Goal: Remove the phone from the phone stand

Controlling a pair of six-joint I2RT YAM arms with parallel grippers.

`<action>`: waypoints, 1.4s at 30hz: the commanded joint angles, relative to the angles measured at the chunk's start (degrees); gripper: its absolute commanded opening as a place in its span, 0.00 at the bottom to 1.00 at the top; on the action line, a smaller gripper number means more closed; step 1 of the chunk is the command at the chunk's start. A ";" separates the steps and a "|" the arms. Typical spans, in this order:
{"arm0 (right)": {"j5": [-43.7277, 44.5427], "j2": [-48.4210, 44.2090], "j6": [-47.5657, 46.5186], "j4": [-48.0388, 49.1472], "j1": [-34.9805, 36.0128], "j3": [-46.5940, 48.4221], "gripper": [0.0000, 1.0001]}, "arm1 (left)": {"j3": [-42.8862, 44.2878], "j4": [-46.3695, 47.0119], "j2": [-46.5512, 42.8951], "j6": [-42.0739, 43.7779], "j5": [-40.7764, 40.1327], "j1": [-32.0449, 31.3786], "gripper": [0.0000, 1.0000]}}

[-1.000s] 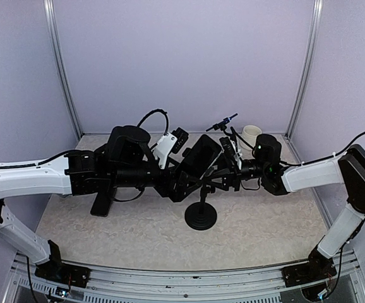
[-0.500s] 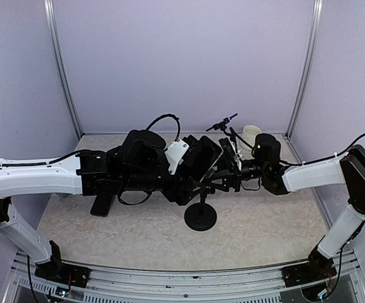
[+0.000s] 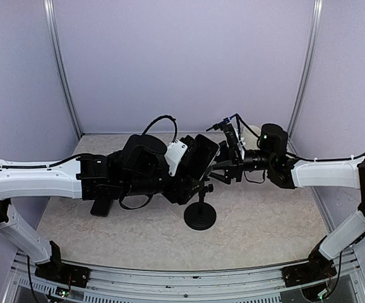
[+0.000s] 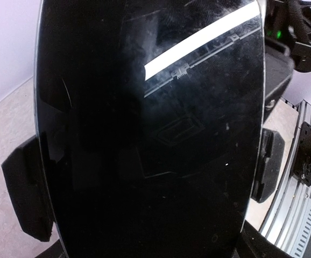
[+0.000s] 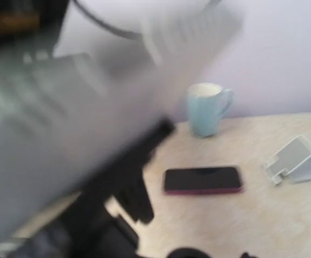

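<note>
Left wrist view, phone [image 4: 145, 134] fills frame, edges cropped

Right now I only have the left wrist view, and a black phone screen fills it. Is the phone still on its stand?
Observer: It appears so; the top camera shows the phone tilted atop a black phone stand with a round base.
Reviewer: Where is the right arm?
Observer: The right gripper reaches in from the right, ending close beside the phone.
Reviewer: Anything else around?
Observer: The blurred right wrist view shows a light blue mug, a second phone lying flat, and a white stand.
</note>
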 commanded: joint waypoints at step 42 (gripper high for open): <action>26.13 -29.94 38.05 -21.91 6.79 -10.82 0.69 | 4.46 4.32 5.13 -3.29 -12.53 -5.60 0.50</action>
